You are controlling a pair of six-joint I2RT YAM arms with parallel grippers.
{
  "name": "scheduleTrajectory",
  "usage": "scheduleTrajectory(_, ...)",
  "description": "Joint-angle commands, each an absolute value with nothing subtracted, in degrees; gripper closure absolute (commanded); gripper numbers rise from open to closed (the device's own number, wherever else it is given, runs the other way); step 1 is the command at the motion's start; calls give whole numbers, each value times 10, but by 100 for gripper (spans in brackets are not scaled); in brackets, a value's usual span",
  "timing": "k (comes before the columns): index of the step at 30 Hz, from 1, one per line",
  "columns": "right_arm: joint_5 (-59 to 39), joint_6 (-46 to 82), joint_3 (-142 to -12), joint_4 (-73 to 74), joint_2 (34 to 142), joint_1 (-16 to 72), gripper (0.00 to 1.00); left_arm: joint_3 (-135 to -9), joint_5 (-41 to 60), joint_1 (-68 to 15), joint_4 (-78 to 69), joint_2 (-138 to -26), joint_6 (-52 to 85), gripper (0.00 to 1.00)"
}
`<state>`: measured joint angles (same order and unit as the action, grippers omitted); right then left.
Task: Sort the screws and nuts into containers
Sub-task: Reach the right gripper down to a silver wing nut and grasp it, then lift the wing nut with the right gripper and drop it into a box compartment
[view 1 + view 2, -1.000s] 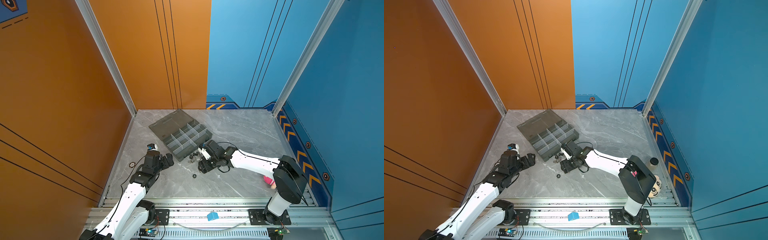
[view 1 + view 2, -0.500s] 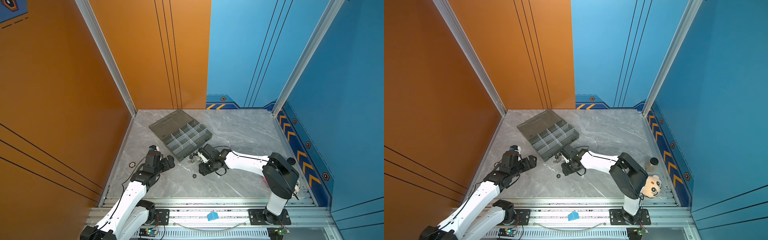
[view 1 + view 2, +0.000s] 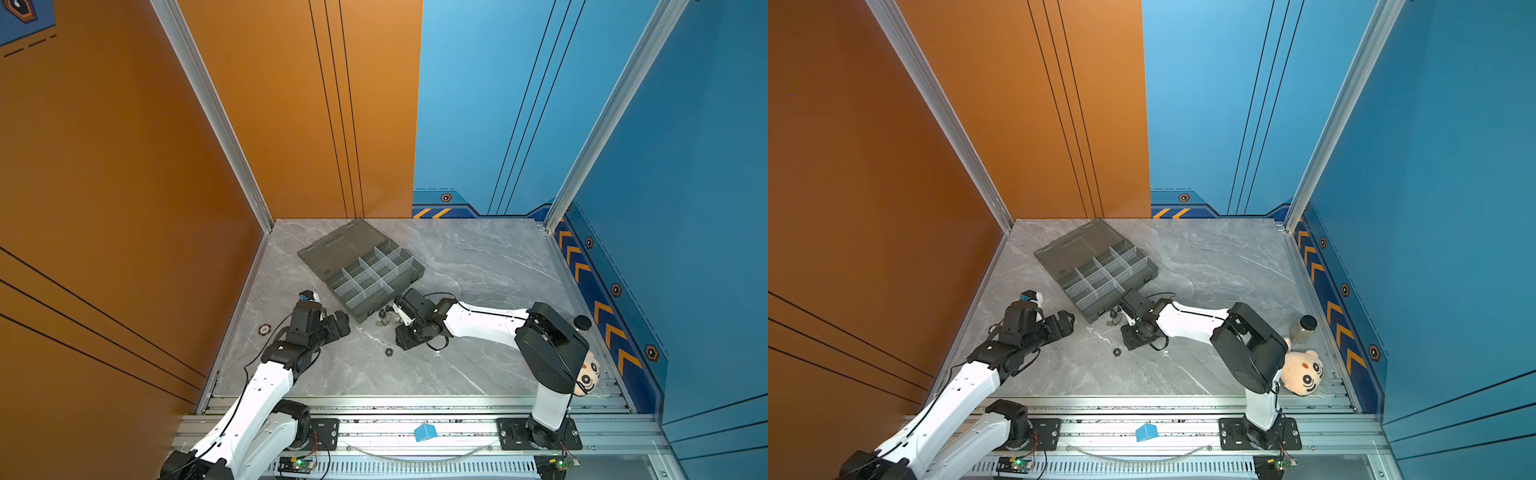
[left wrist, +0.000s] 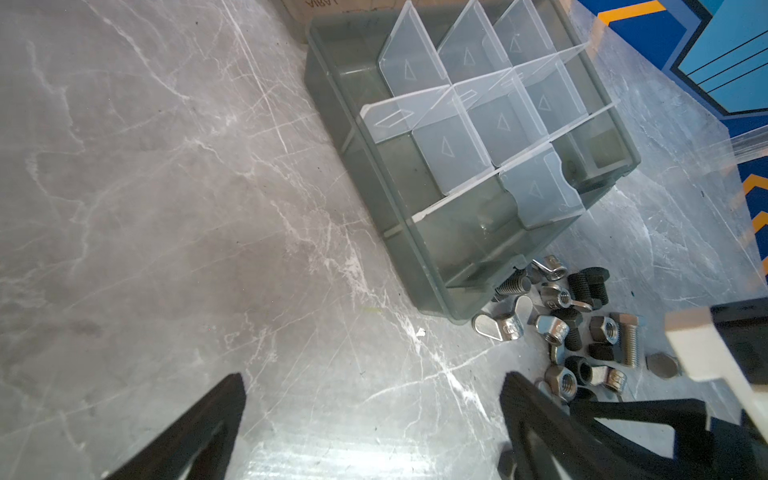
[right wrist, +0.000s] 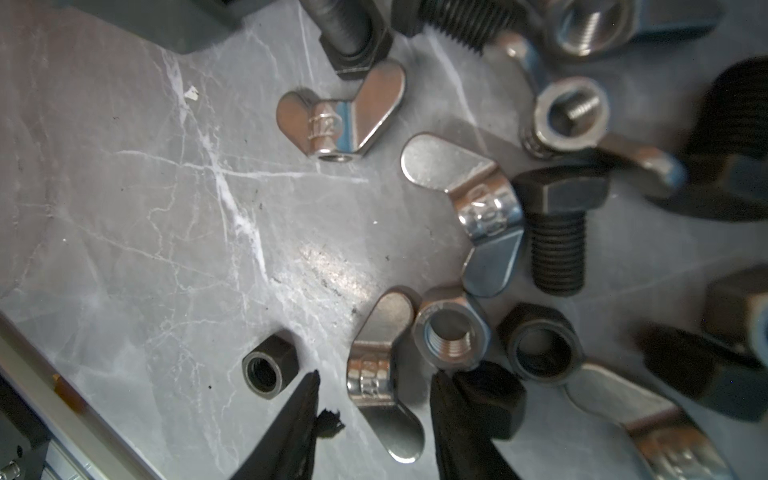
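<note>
The containers are the compartments of a smoky-grey organizer box [image 3: 365, 312] [image 3: 1096, 312] [image 4: 399, 249], and all those I see are bare. A pile of screws and nuts [image 3: 385, 319] [image 3: 1115, 320] [image 4: 573, 328] lies at its near corner. My right gripper [image 3: 398, 319] [image 5: 374, 376] is low over the pile. It is open, its jaws either side of a silver wing nut [image 5: 380, 386] with a gap on each side. A black nut [image 5: 266, 370] lies just outside one finger. My left gripper [image 3: 338, 326] [image 4: 372, 377] is wide open above bare floor. A lone black nut [image 3: 389, 352] lies apart.
The box lid [image 3: 336, 247] lies open flat toward the back. A black-capped bottle [image 3: 1304, 326] and a plush toy [image 3: 1304, 372] sit at the right wall. A round token [image 3: 264, 330] lies by the left wall. A blue block [image 3: 424, 432] rests on the front rail.
My right gripper's jaws have narrowed around the wing nut, and that arm's elbow has swung toward the middle. The left arm has barely moved.
</note>
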<state>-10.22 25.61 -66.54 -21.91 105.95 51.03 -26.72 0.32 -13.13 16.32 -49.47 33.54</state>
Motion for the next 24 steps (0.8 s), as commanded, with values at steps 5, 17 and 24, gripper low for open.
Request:
scheduleTrajectory(5,-87,262,-686,-218,1084,516,58,-288,18,-127,175,-504,339,2)
scheduleTrajectory(17,-67,251,-698,-249,1093,527,77,-290,25,-127,178,-504,336,2)
scheduleTrajectory(24,-68,240,-700,-247,1079,525,88,-286,35,-127,166,-501,325,2)
